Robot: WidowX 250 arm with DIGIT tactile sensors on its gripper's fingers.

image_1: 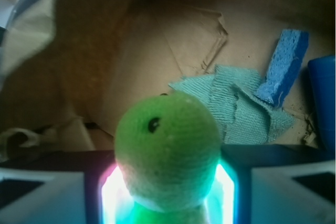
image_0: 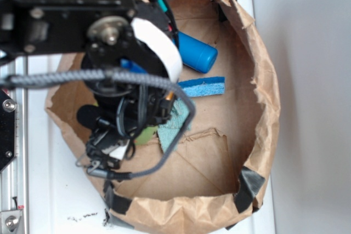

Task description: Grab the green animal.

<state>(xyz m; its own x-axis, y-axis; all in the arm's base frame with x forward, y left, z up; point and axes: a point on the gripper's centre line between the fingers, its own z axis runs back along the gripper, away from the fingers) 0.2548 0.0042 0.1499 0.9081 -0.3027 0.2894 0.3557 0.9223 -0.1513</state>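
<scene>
In the exterior view, your arm reached down over the left half of the brown paper bag [image_0: 263, 97], whose walls were rolled down into a rim. The gripper [image_0: 118, 146] hung low near the bag's left wall, mostly hidden by its own body and a braided cable [image_0: 98, 78]. Only a sliver of the green animal [image_0: 145, 134] showed beside it, against the teal woven rag [image_0: 174, 124] lying mid-floor. A blue sponge [image_0: 202, 87] lay just past the rag toward the far rim, and a blue cylinder [image_0: 196, 53] rested beyond it, near the far wall. From here you could not tell how far the jaws stood apart.

In the wrist view, the green animal [image_1: 168, 148] sat squarely between the gripper's [image_1: 168, 187] two fingers [image_1: 107, 195], its rounded head with one dark eye rising above them. Both lit pads pressed its sides, so the jaws were closed onto it. The rag [image_1: 241, 108] lay behind on the bag floor, the sponge [image_1: 286, 64] leaning on its right edge, the blue cylinder [image_1: 323, 103] at the right border.
</scene>
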